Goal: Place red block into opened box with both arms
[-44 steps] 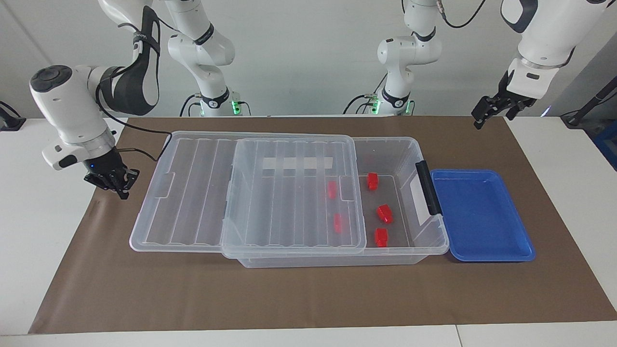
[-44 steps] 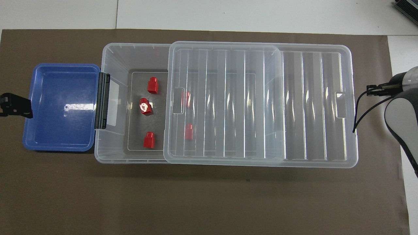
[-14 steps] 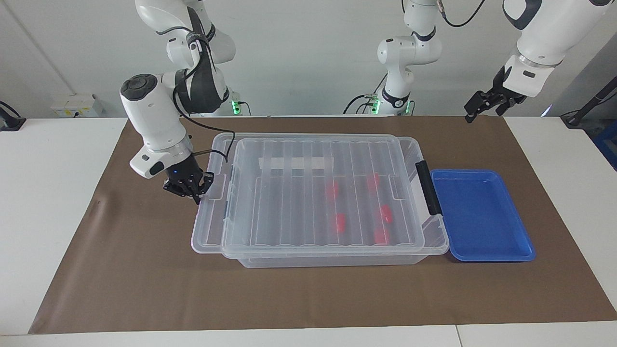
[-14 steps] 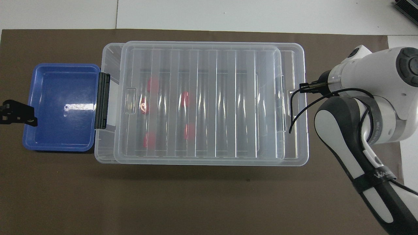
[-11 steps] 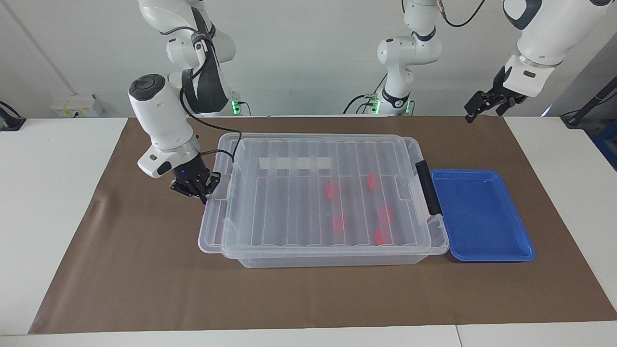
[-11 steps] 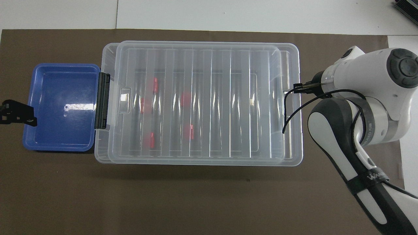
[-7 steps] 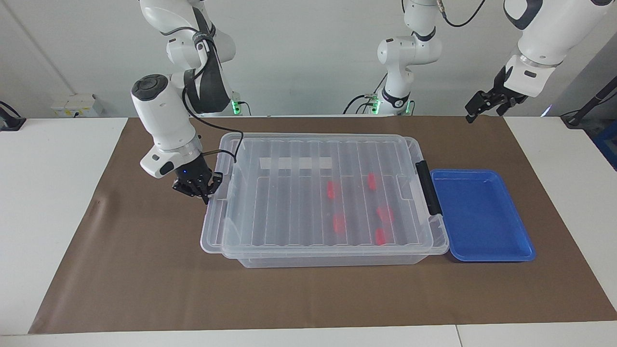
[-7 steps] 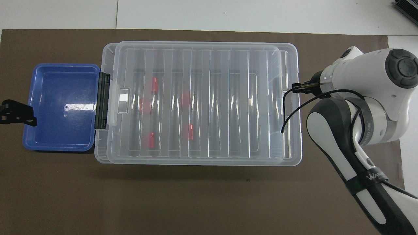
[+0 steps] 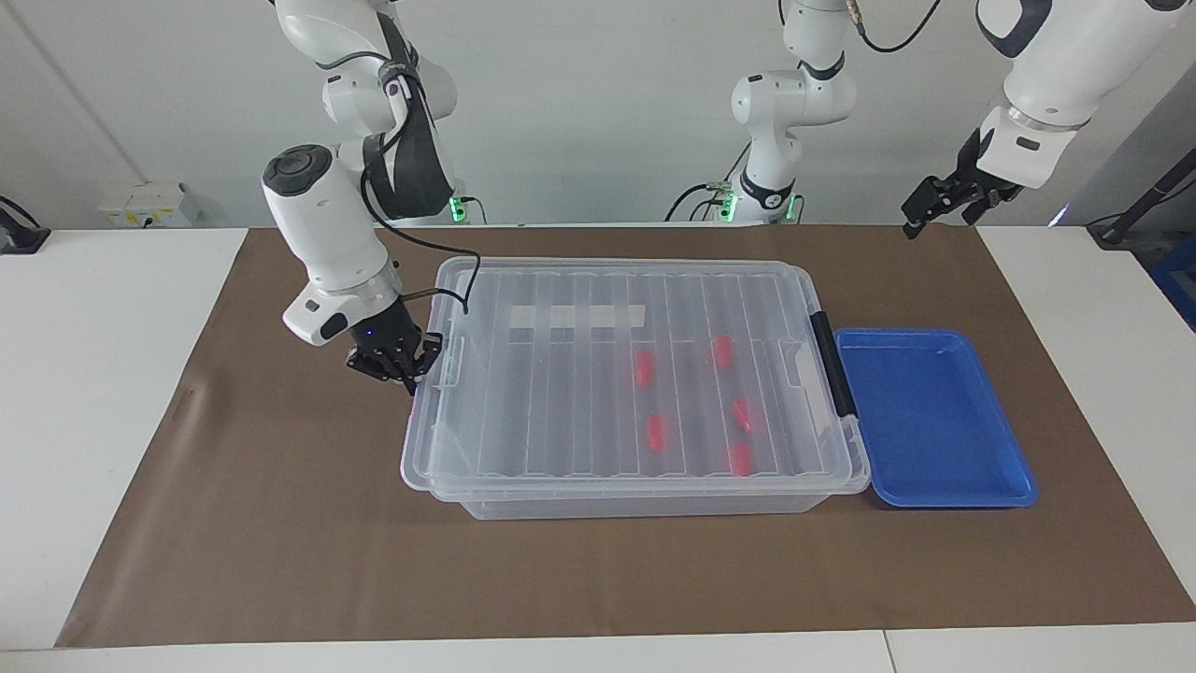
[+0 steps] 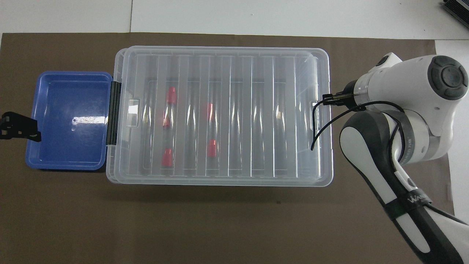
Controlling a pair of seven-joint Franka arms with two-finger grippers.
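On the brown mat (image 9: 280,523) the box (image 9: 645,500) stands in the middle of the table, and its ribbed clear lid (image 9: 579,374) lies on top and covers nearly the whole opening. Through the lid five red blocks show on the floor of the box, all in the half toward the left arm's end; one red block (image 9: 643,367) lies near the middle of the box, another (image 10: 166,157) lies close to the wall nearest the robots. The black latch (image 9: 832,363) is on the end of the box that touches the blue tray (image 9: 934,421).

The right gripper (image 9: 404,366) is low at the lid's edge at the right arm's end of the box, its fingertips pressed together and against the lid's small tab; whether it pinches the tab or only pushes it, I cannot tell. The left gripper (image 9: 934,207) hangs in the air over the mat near the blue tray, with its fingers spread apart and holding nothing; this arm waits
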